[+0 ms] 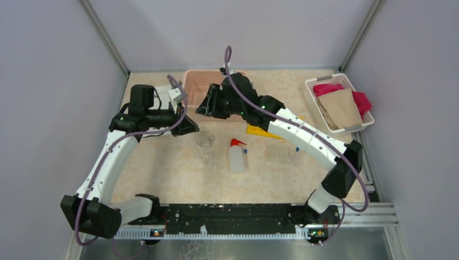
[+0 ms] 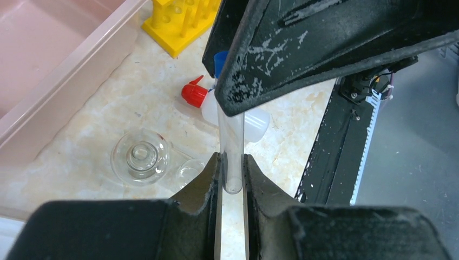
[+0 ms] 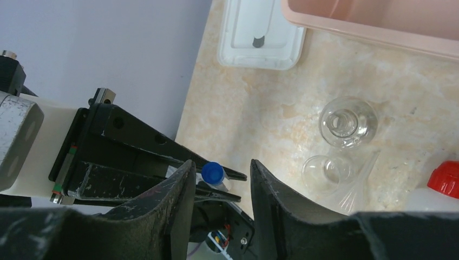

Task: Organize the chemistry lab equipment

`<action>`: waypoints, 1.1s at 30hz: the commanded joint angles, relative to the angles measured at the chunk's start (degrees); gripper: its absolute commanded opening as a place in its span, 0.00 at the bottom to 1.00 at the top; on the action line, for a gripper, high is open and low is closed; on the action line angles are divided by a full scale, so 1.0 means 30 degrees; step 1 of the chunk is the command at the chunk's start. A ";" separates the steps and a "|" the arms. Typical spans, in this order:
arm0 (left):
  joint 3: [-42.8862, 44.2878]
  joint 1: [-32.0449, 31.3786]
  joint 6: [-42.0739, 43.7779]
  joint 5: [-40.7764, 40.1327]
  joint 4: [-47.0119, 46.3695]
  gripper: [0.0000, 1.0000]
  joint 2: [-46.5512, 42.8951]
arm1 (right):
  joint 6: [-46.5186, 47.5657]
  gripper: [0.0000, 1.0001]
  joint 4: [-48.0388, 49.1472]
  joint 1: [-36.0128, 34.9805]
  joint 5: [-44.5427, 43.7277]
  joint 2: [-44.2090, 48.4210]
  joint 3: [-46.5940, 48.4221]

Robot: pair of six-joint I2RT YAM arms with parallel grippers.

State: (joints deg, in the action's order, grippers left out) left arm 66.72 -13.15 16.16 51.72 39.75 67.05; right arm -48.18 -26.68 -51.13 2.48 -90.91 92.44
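My left gripper (image 2: pixel 231 162) is shut on a clear blue-capped tube (image 2: pixel 231 146) and holds it above the table. In the top view it (image 1: pixel 187 125) is left of centre. My right gripper (image 3: pixel 222 162) is open, its jaws on either side of the tube's blue cap (image 3: pixel 212 172) without closing on it; in the top view it (image 1: pixel 204 105) meets the left gripper. The clear glass flask (image 1: pixel 205 140) stands below them. The white squeeze bottle (image 1: pixel 236 157) with the red nozzle (image 2: pixel 194 93) lies beside it. The yellow tube rack (image 2: pixel 181 21) is partly hidden under the right arm.
A pink bin (image 1: pixel 201 82) stands at the back, with a white lid or tray (image 3: pixel 260 38) beside it. A clear funnel-like glass piece (image 3: pixel 330 173) lies by the flask. The white basket of cloths (image 1: pixel 339 104) is at the back right. Another blue-capped tube (image 1: pixel 297 147) lies right of the bottle.
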 commanded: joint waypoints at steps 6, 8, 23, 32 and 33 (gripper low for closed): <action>0.0421 -0.0155 0.1415 0.0477 0.0524 0.13 -0.0262 | 0.0739 0.34 -0.0410 0.0140 0.2336 -0.0653 0.1853; 0.0442 -0.0159 0.1509 0.0484 0.0588 0.12 -0.0279 | 0.0733 0.30 -0.0426 0.0148 0.2518 -0.0743 0.1973; 0.0188 -0.0159 0.0268 -0.1731 -0.0371 0.99 -0.0322 | 0.2344 0.00 -0.2547 0.1342 0.0204 0.1905 -0.0028; 0.1652 -0.0146 -0.0682 -0.4323 0.0583 0.99 0.1140 | 0.3764 0.00 -0.7469 0.2048 -1.1599 0.8191 -0.7763; 0.1691 -0.0135 -0.0746 -0.4322 0.0631 0.99 0.1198 | 0.3530 0.00 -0.7717 0.2184 -1.2061 0.8692 -0.8623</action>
State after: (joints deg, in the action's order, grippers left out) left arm 69.17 -13.41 15.16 40.84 39.90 69.14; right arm -38.30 -43.57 -45.71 -17.45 -70.65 73.49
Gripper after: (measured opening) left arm 0.987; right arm 0.055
